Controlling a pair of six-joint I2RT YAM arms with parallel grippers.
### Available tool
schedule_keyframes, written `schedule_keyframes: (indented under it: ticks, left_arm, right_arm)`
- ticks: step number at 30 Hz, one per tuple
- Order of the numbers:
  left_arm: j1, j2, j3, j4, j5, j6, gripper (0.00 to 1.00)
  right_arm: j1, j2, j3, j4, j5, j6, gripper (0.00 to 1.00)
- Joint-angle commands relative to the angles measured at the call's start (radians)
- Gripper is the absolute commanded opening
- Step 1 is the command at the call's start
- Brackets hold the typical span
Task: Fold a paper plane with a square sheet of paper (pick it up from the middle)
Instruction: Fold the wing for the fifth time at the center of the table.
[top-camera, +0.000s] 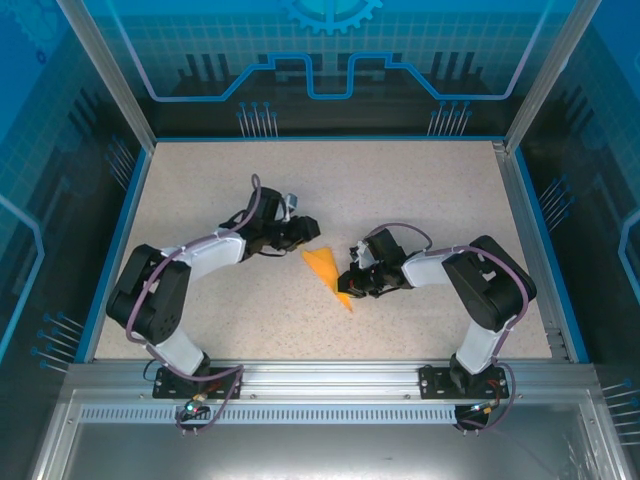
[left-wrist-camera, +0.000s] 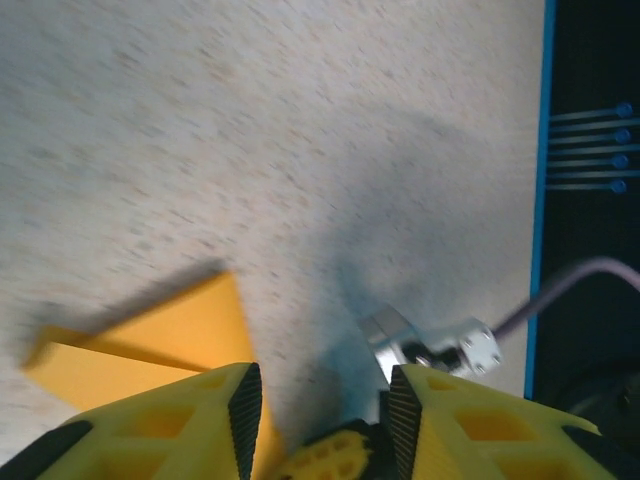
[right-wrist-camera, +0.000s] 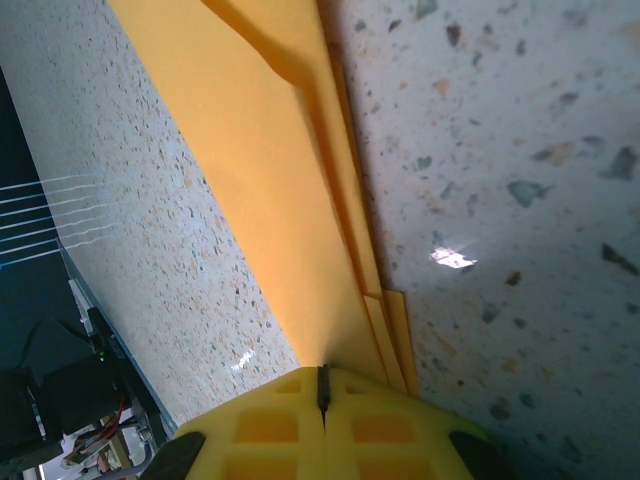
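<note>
Paper: the orange paper (top-camera: 324, 270) is folded into a narrow pointed wedge. It lies about midway between the left and right edges of the table (top-camera: 430, 190), somewhat closer to the near edge than the far one.
Paper lie: its length runs on a slant, with the wider end toward the far-left and the tip toward the near-right.
Paper layers: the right wrist view shows several folded layers of the orange paper (right-wrist-camera: 270, 200) stacked along one long side. Their edges are stepped, and they rest flat on the speckled table (right-wrist-camera: 500, 200).
Right gripper: the right gripper (top-camera: 350, 285) sits at the near-right end of the paper. Its yellow fingers are pressed together with no gap, as the close view of the right gripper (right-wrist-camera: 322, 385) shows, and the end of the paper is pinched between them.
Left gripper: the left gripper (top-camera: 305, 232) is just beside the far-left end of the paper.
Left jaws: partly spread. In the close view of the left gripper (left-wrist-camera: 322, 398), table (left-wrist-camera: 300, 150) and part of the right gripper show in the gap.
Paper by left gripper: the orange paper (left-wrist-camera: 150, 345) reaches a little into that gap and runs in under one finger (left-wrist-camera: 215, 425). Whether that finger touches it cannot be told.
Blur: the left wrist view is smeared, so the folds are unclear there.
</note>
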Motion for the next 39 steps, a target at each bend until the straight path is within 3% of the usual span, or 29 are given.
schedule_keyframes:
  ticks: [1, 9, 17, 21, 39]
  left_arm:
    - [-0.061, 0.013, -0.031, 0.013, 0.007, -0.033, 0.39]
    - [-0.104, 0.145, -0.051, 0.073, -0.003, -0.083, 0.33]
    - [-0.103, 0.211, -0.033, -0.021, -0.077, -0.081, 0.30]
    - [-0.104, 0.225, -0.030, -0.011, -0.050, -0.106, 0.30]
    - [-0.103, 0.237, -0.011, -0.037, -0.033, -0.115, 0.29]
  right_arm:
    - [0.005, 0.057, -0.046, -0.146, 0.096, 0.005, 0.00]
    - [0.005, 0.029, -0.049, -0.117, 0.089, 0.018, 0.00]
    - [0.015, -0.072, -0.021, -0.091, 0.057, 0.004, 0.00]
    - [0.045, -0.110, 0.039, -0.115, 0.050, -0.029, 0.00]
    - [0.082, 0.078, 0.171, -0.112, 0.125, -0.021, 0.00]
